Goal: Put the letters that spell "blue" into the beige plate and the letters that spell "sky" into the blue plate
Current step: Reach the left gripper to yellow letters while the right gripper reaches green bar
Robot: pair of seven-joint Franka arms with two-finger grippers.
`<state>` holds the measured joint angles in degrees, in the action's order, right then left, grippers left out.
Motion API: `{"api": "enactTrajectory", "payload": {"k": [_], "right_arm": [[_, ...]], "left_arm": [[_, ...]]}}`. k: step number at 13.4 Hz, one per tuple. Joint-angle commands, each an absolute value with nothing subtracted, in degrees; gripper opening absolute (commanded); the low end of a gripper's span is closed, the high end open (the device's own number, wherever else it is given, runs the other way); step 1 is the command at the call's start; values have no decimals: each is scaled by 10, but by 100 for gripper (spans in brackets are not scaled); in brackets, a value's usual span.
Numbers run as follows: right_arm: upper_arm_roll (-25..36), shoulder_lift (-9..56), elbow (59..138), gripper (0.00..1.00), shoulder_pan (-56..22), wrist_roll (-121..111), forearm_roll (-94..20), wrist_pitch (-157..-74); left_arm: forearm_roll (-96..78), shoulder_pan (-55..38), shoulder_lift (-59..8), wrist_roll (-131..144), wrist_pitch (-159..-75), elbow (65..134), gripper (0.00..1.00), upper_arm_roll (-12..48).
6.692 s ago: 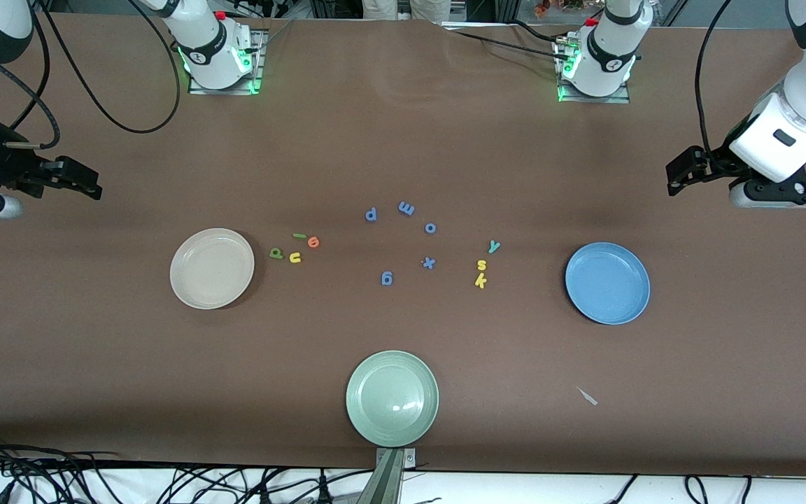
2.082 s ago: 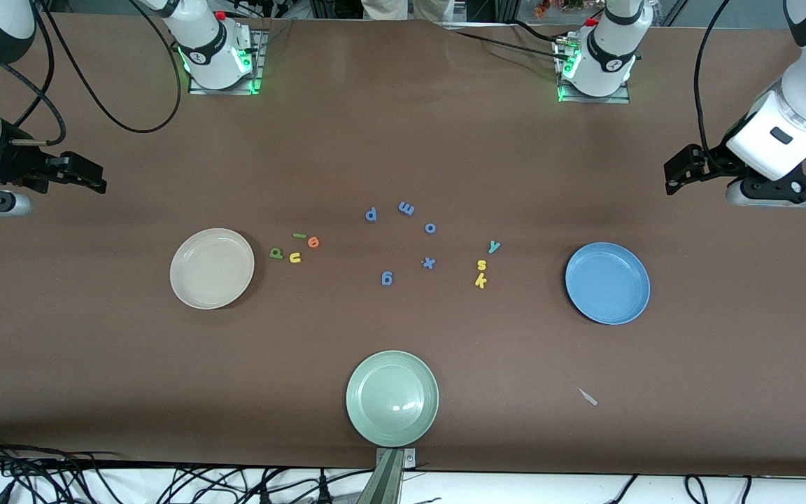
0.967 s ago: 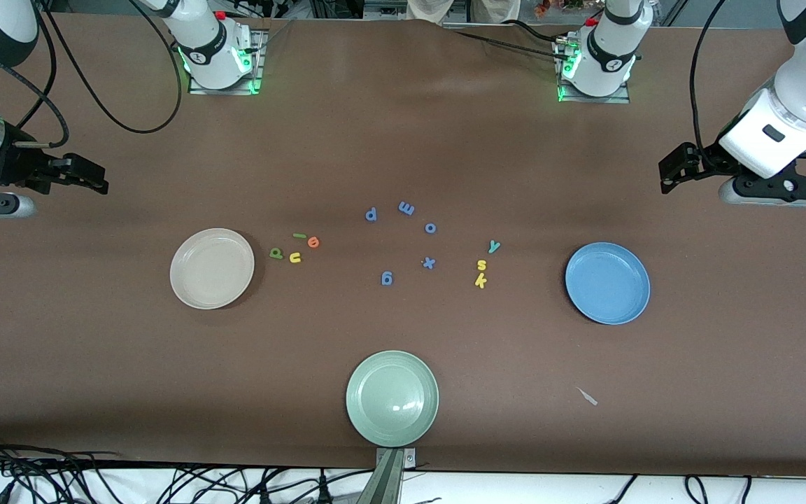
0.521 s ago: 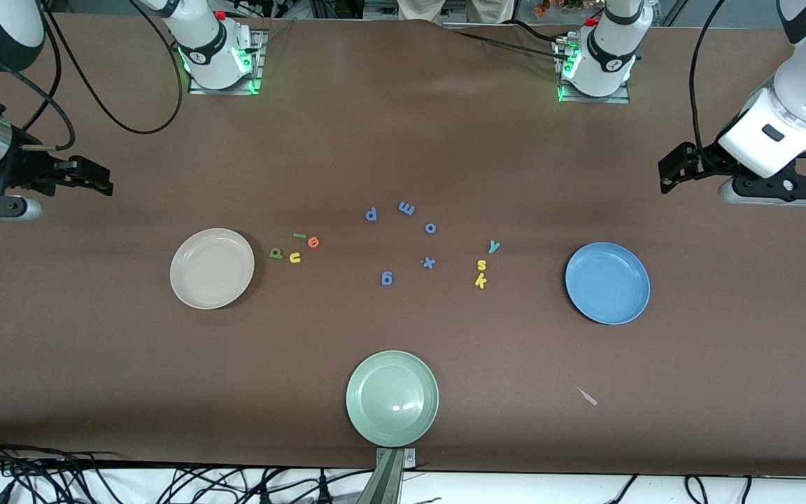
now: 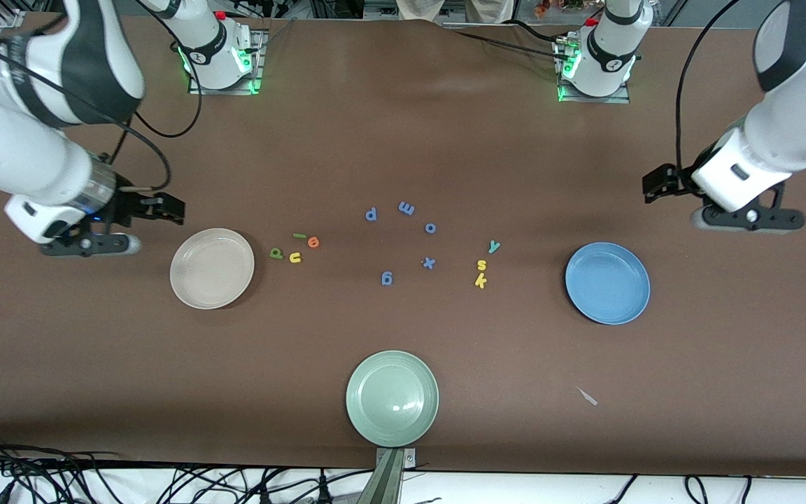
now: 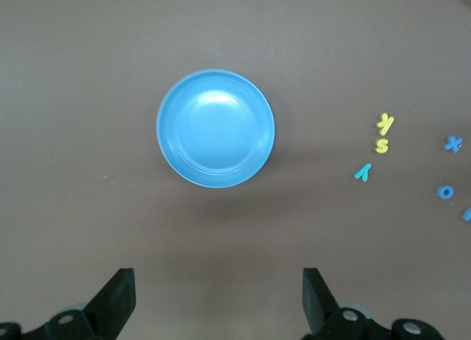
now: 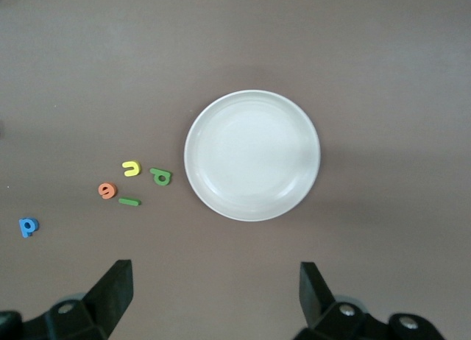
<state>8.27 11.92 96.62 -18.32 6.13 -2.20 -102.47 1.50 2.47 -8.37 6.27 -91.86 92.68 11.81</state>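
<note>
Now, line by line:

Right gripper (image 5: 168, 208): up over bare table at the right arm's end, just beside the beige plate (image 5: 212, 268); fingers spread wide, nothing between them (the right wrist view shows both fingertips well apart).

Left gripper (image 5: 655, 185): up over bare table at the left arm's end, near the blue plate (image 5: 607, 283); fingers spread wide and empty.

Beige plate: flat on the table, nothing in it.

Blue plate: flat on the table, nothing in it.

Letters for "blue": green "b" (image 5: 276, 253), yellow "u" (image 5: 295, 257), green "l" (image 5: 299, 236) and orange "e" (image 5: 313, 242) lie in a tight cluster on the table just beside the beige plate, toward the middle.

Letters for "sky": teal "y" (image 5: 493, 246), yellow "s" (image 5: 481, 264) and yellow "k" (image 5: 480, 281) lie in a short row on the table, between the blue letters (image 5: 406, 208) and the blue plate (apart from its rim).

Blue letters: five scattered at the table's middle.

Green plate (image 5: 392, 397): nearest the front camera, mid-table, empty.
</note>
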Motion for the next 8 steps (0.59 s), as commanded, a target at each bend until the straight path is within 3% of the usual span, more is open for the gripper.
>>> {"api": "enactTrajectory", "payload": {"k": [1,5,8], "right_arm": [[85,128,996,100,-200,87,-44,-1072],[80,146,1084,100,-246,183,-57,-1206],[72,173,1097,100,-266,251,-58,-1249]], "left_arm": [[9,-4,-143,58,-914,911,100,124],[11,-70,-222,70,-996,911,100,123],[68,-130,-264,144,-1023,911,100,126]]}}
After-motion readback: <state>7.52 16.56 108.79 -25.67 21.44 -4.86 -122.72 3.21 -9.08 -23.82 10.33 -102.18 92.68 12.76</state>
